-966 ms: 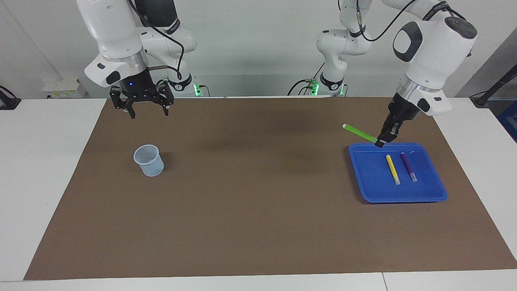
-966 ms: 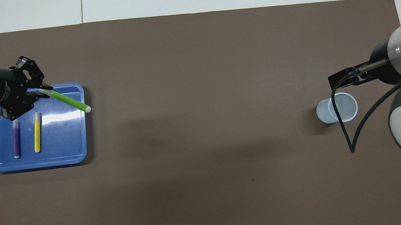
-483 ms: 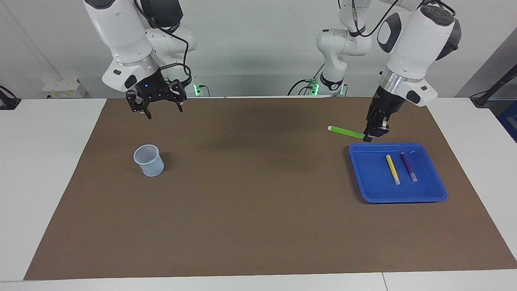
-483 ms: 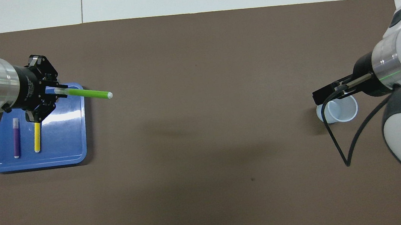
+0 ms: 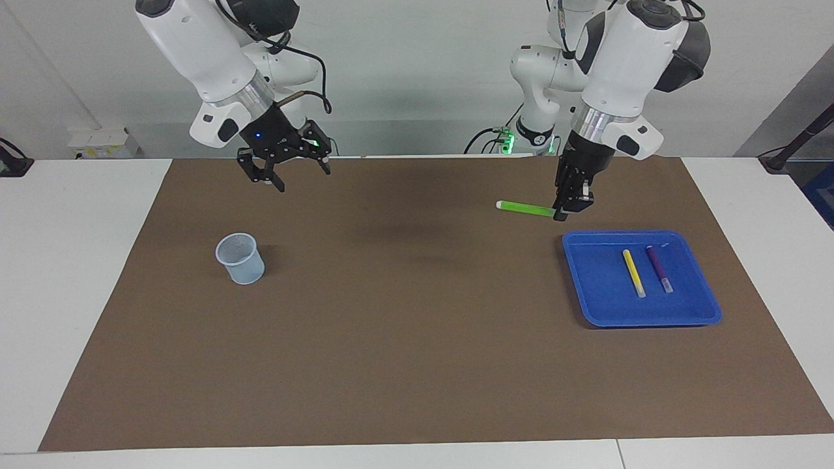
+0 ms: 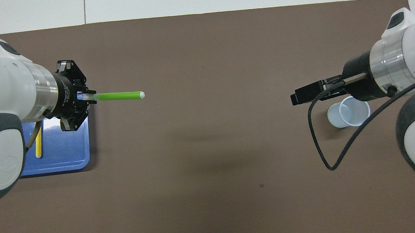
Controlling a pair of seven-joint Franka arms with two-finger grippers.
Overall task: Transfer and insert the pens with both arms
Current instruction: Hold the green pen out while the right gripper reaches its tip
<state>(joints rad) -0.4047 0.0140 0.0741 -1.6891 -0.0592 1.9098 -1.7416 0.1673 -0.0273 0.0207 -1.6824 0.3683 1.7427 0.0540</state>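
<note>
My left gripper (image 5: 565,210) (image 6: 86,100) is shut on one end of the green pen (image 5: 525,208) (image 6: 117,96). It holds the pen level in the air, over the mat just off the blue tray (image 5: 606,306) (image 6: 62,148). The pen's free end points toward the right arm's end of the table. The yellow pen (image 5: 633,273) (image 6: 38,145) and the purple pen (image 5: 659,268) lie side by side in the tray; in the overhead view my left arm hides the purple one. My right gripper (image 5: 293,177) (image 6: 301,96) hangs open and empty above the mat.
A pale translucent cup (image 5: 241,258) (image 6: 349,114) stands upright on the brown mat (image 5: 417,365) toward the right arm's end. A black cable (image 6: 324,150) loops from the right wrist above the mat beside the cup.
The left arm has carried the green pen off the tray toward the table's middle and levelled it. The right gripper has swung from above the cup toward the middle too.
</note>
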